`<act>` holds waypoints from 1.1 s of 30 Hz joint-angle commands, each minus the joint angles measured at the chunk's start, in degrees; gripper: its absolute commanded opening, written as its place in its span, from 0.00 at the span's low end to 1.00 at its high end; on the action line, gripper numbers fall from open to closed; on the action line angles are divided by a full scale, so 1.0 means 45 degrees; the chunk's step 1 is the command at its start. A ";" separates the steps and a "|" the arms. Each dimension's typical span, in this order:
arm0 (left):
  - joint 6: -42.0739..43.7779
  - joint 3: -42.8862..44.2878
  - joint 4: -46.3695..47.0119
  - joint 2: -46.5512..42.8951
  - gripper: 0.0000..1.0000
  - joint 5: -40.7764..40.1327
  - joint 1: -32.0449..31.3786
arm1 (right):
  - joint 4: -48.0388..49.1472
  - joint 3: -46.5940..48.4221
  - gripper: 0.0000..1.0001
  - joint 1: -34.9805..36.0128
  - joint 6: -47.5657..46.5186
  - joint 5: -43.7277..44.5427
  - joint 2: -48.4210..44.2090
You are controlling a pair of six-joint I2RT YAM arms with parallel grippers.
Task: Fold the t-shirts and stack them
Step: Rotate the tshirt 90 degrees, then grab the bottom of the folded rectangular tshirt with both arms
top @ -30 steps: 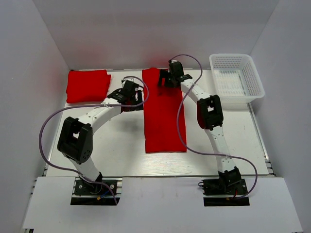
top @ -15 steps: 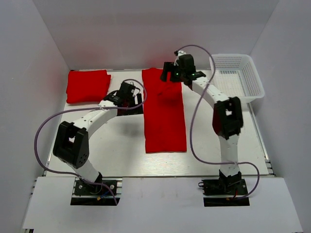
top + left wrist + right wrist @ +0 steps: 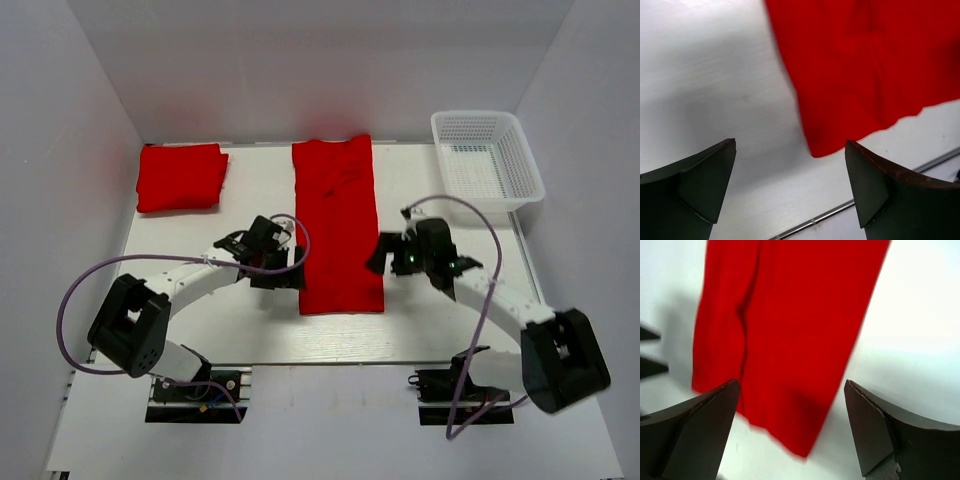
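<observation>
Folded t-shirt point(image 3: 180, 177) sits in the far-left corner of the table point(image 3: 250, 325). The left arm is bent low and the left gripper point(image 3: 286, 270) is spread wide, just beside the near-left edge of the long t-shirt point(image 3: 337, 225) in the middle. The right gripper point(image 3: 382, 258) mirrors it at the near-right edge, fingers wide apart too, holding nothing. Mesh basket point(image 3: 487, 165) is far right.

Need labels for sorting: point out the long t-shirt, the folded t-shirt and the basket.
long t-shirt point(image 3: 338, 225), top view, its middle.
folded t-shirt point(image 3: 180, 177), top view, its centre.
basket point(image 3: 490, 210), top view, near wall.
</observation>
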 commanded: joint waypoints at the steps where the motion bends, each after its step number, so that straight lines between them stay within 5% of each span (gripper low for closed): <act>1: -0.0170 -0.0457 0.1108 -0.0680 1.00 0.0960 -0.0455 | 0.0267 -0.1562 0.90 0.0090 0.0306 -0.1739 -0.1928; 6: -0.0307 -0.1218 0.2048 -0.0546 1.00 0.1781 -0.1001 | 0.0482 -0.3221 0.90 0.0051 0.0912 -0.2681 -0.3104; 18: -0.0561 -0.1747 0.2341 0.0293 1.00 0.1291 -0.1490 | 0.0716 -0.4025 0.90 0.0051 0.1537 -0.2799 -0.2130; 23: -0.0794 -0.2138 0.2869 0.0723 0.88 0.1488 -0.1724 | 0.0677 -0.4299 0.90 0.0051 0.1732 -0.2740 -0.2090; 25: -0.0795 -0.2138 0.2986 0.0725 0.75 0.1488 -0.1725 | 0.0697 -0.4397 0.89 0.0070 0.1791 -0.2701 -0.1974; 29: -0.0932 -0.2255 0.2986 0.0842 0.46 0.1370 -0.1843 | 0.0735 -0.4455 0.65 0.0050 0.1986 -0.2856 -0.1855; 33: -0.1165 -0.2488 0.3160 0.0842 0.19 0.1253 -0.1843 | 0.0658 -0.4475 0.21 0.0032 0.1890 -0.3012 -0.1914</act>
